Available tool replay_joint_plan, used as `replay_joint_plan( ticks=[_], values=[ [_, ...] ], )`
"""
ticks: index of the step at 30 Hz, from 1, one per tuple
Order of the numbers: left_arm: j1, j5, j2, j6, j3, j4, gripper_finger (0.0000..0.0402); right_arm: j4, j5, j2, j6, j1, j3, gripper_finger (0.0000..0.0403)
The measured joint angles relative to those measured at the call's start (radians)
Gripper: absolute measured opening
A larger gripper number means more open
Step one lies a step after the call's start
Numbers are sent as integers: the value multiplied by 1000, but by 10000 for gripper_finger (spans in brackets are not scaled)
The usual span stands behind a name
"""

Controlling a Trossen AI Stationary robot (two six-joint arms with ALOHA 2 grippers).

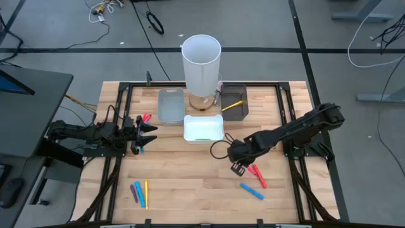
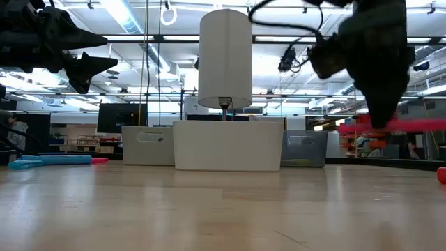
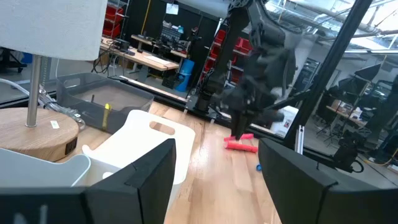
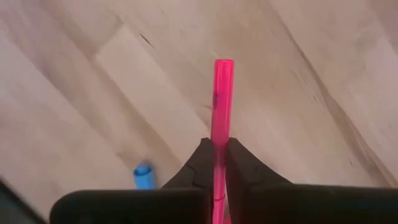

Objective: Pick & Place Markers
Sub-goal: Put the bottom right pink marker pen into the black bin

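Note:
My right gripper (image 1: 239, 166) hangs right of the table's middle, shut on a pink marker (image 4: 222, 93), which the low view shows level above the table (image 2: 418, 124). A blue marker (image 1: 251, 191) lies near it on the wood. Several more markers, purple, blue and yellow (image 1: 140, 193), lie near the front left. A yellow marker (image 1: 233, 104) lies in the dark tray (image 1: 243, 113). My left gripper (image 1: 152, 131) waits open at the left, beside a red marker (image 1: 146, 117). My right gripper pinches the pink marker's shaft (image 4: 219, 134) between its two fingers, coming from above and pointing down, the fingers lying across the marker. A long part of the marker sticks out to one side. It hangs level and clear of the table.
A tall white cylinder (image 1: 201, 60) on a wooden base stands at the back centre. A grey tray (image 1: 170, 105) sits to its left and a white tray (image 1: 203, 127) in front of it. A black frame (image 1: 281, 95) runs along the table's sides.

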Motion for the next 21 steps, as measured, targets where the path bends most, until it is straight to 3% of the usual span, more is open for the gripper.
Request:
replay_joint_plan(
  ticks=[21],
  values=[
    [0, 0, 0, 0, 0, 0, 234, -54, 52, -237, 282, -77, 2, 8]
  ],
)
